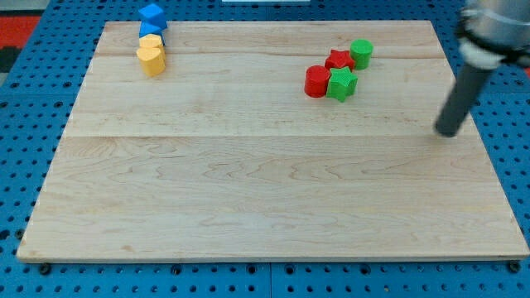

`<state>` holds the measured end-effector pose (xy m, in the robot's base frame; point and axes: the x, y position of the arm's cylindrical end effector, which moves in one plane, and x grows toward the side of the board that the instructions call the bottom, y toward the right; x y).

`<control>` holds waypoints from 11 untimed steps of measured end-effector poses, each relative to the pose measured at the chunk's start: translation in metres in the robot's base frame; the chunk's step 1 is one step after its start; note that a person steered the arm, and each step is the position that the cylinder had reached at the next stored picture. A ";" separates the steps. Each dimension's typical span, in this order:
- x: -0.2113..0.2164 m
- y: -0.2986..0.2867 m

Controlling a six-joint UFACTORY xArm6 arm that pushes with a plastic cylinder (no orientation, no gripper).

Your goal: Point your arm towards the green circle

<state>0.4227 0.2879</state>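
Note:
The green circle [361, 53] is a green cylinder standing near the view's top right on the wooden board [248, 190]. It touches a red star [339, 60]. Below them sit a red cylinder [317, 81] and a green star [341, 84]. My tip [448, 132] is at the lower end of the dark rod near the board's right edge. It is well to the right of and below the green circle, apart from all blocks.
At the view's top left stands a column of blocks: a blue block [152, 14], another blue block [152, 31] partly hidden, a yellow block [151, 42] and a yellow heart [151, 59]. A blue perforated surface [25, 124] surrounds the board.

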 end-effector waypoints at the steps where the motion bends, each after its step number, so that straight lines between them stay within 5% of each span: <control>1: -0.034 0.056; 6: -0.112 0.054; 8: -0.185 0.010; 11: -0.180 -0.038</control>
